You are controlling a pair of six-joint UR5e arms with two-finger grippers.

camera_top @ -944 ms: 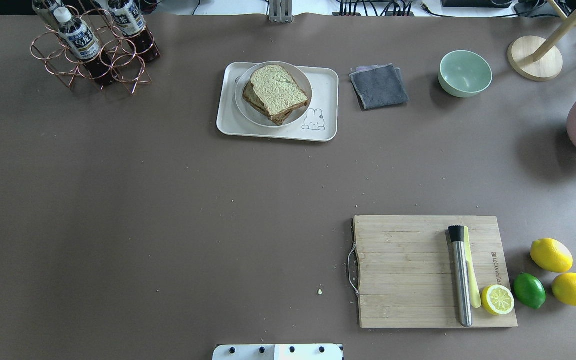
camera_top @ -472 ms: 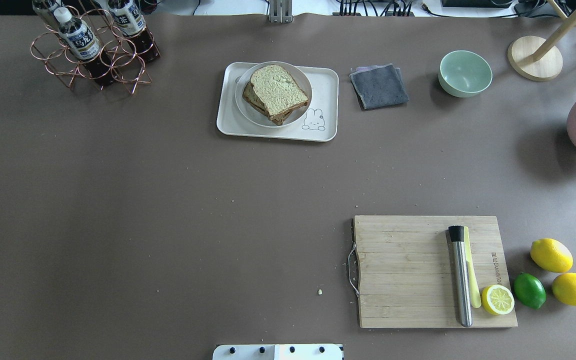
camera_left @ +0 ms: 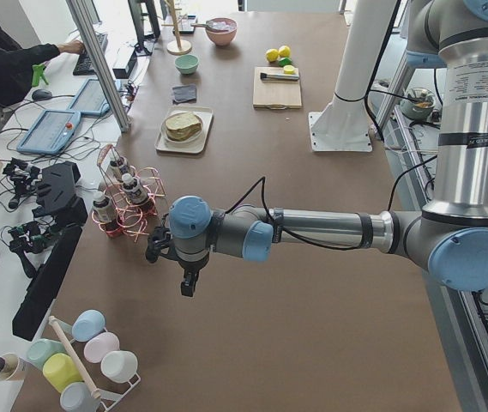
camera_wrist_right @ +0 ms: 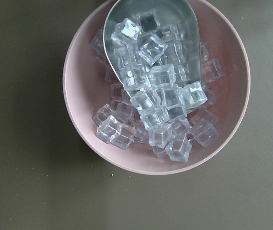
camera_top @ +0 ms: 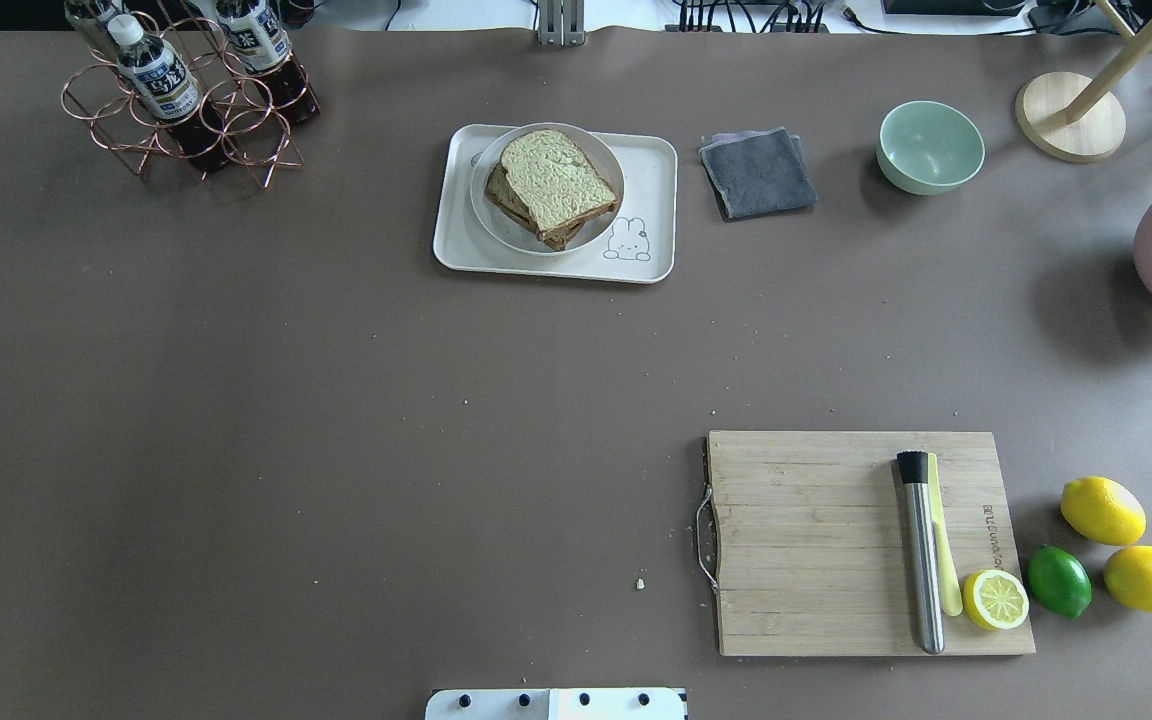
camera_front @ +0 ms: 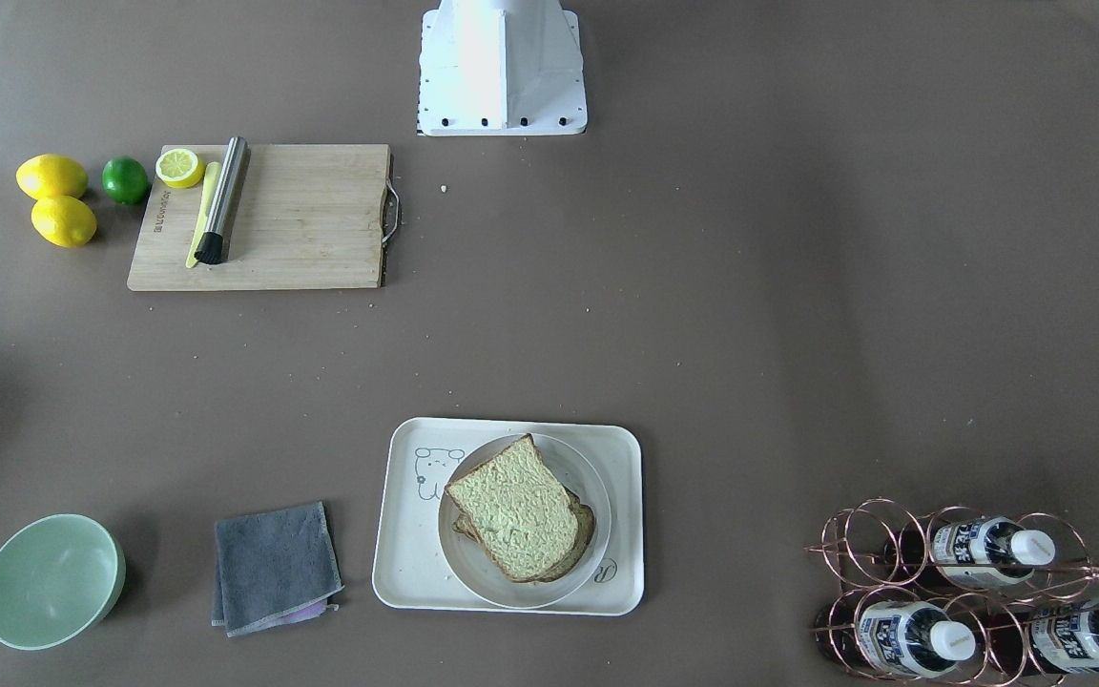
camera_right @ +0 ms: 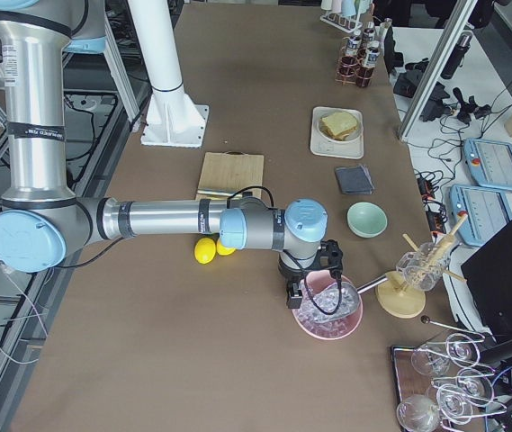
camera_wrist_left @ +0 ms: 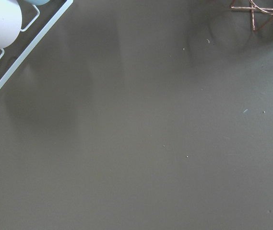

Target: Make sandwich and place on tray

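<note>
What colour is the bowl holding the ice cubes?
Pink; the bowl shows best in the right wrist view.

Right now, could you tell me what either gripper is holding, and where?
Apparently nothing: left gripper hangs over bare table, right gripper above the ice bowl.

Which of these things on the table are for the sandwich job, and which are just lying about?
For the job: sandwich, round plate under it, tray.

Lying about: cutting board, lemons, lime, grey cloth, green bowl, bottles in a wire rack, pink bowl of ice.
</note>
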